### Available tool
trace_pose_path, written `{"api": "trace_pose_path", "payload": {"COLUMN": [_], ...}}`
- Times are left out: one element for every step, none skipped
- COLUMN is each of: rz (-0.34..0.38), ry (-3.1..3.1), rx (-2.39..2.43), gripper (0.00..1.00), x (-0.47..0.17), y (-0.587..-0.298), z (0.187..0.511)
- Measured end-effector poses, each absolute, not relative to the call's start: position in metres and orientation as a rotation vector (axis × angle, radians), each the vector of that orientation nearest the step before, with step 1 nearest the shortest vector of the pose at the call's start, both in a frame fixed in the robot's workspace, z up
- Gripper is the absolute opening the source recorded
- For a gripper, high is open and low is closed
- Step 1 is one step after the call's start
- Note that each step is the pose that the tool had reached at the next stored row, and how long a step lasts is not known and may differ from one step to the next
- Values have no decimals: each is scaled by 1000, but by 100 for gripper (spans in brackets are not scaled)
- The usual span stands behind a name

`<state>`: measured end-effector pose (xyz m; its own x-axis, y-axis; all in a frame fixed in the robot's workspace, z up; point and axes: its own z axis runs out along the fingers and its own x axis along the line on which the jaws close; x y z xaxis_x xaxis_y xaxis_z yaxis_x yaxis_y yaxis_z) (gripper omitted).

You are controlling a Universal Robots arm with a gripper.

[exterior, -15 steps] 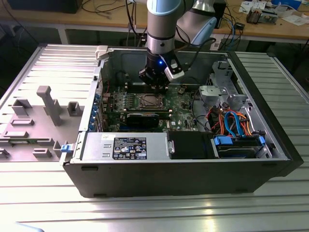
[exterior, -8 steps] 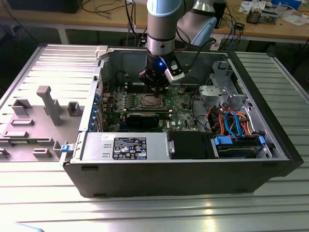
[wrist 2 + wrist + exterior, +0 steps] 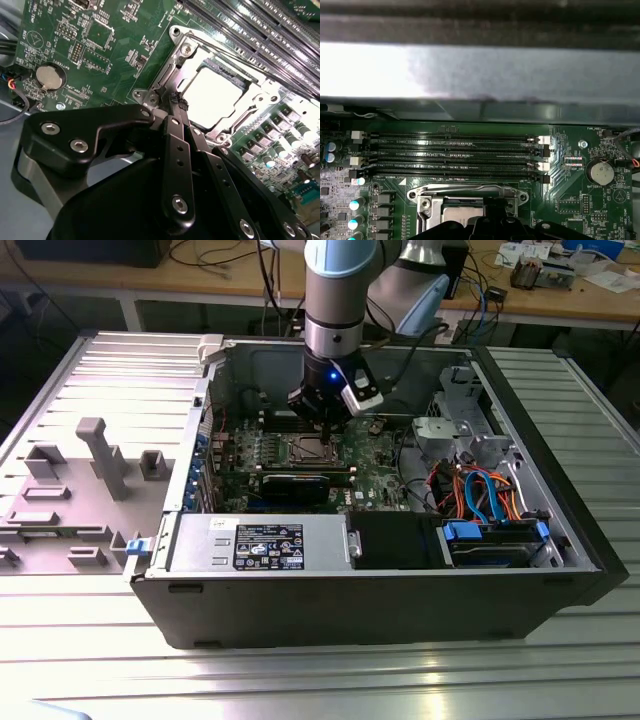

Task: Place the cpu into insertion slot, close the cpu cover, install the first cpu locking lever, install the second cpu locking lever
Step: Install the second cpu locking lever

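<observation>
gripper (image 3: 176, 102) low over insertion slot (image 3: 220, 95) on motherboard (image 3: 75, 45) inside pc case (image 3: 400, 600); fingers pressed together, tips at socket edge, nothing clamped that i can make out. cpu (image 3: 212, 97) seated in slot, pale top visible. cpu cover (image 3: 167, 82) appears down around chip. levers: state unclear, judged still pending.

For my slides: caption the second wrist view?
Gripper shut at the socket's cpu cover, cpu seated inside.
</observation>
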<state>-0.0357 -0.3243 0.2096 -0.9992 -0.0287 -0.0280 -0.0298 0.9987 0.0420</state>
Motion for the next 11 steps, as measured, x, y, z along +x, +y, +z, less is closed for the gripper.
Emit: {"api": "trace_pose_path", "payload": {"rz": [66,66,66,67,67,66,66,66,66,66,66], "ry": [3113,3113,3113,3113,3113,3113,3113,3113,3113,3113,3113], "rx": [-46,-46,-46,-46,-46,-46,-46,-46,-46,-46,-46], "gripper": [11,11,11,11,11,11,11,11,11,11,11], "x": [-36,-36,-36,-36,-36,-36,-36,-36,-36,-36,-36], "y": [-324,-325,-325,-325,-325,-326,-327,-327,-328,-329,-330], "z": [211,212,214,214,214,214,214,214,214,214,214]}}
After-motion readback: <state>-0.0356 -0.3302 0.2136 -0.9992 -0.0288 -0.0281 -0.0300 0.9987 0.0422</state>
